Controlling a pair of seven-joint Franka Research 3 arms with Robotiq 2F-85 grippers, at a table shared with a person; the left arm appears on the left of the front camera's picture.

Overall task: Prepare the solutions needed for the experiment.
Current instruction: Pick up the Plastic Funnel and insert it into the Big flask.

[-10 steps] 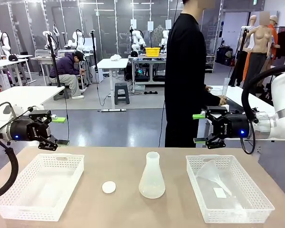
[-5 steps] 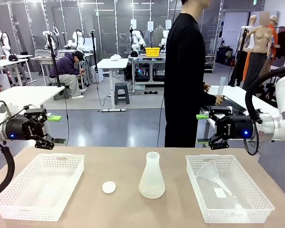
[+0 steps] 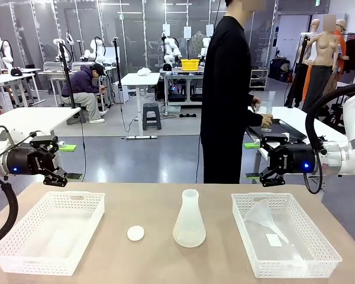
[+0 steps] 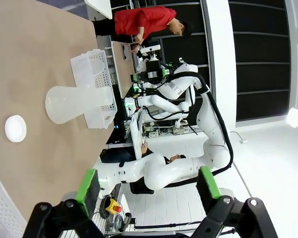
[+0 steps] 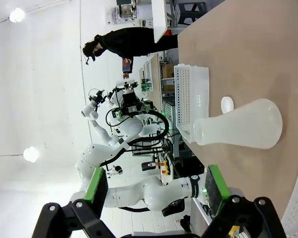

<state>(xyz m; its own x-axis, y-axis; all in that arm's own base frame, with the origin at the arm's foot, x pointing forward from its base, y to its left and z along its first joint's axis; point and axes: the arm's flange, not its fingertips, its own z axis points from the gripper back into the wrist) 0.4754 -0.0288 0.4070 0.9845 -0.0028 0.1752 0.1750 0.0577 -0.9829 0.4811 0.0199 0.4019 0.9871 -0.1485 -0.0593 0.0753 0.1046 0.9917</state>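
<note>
Lab surface [image 3: 154, 204], tan | flask [image 3: 189, 223] at centre, white cap [image 3: 135, 233] at its 8 o'clock | left tool [image 3: 73, 161] at 10 o'clock, right tool [image 3: 252, 160] at 2 o'clock, both wide open, holding nothing | solutions: clear vessel [image 3: 271, 102] in person's hand [image 3: 264, 122] at 1 o'clock; liquid inside cannot be told

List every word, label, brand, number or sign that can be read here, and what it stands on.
Nothing reads clearly enough to quote.
Left gripper: white print on its black body, too small to read.
Right gripper: white print on its black body, too blurred to read.
White sheets on the far pillars: too small to read.
White tag in the right basket: no print can be made out.
</note>
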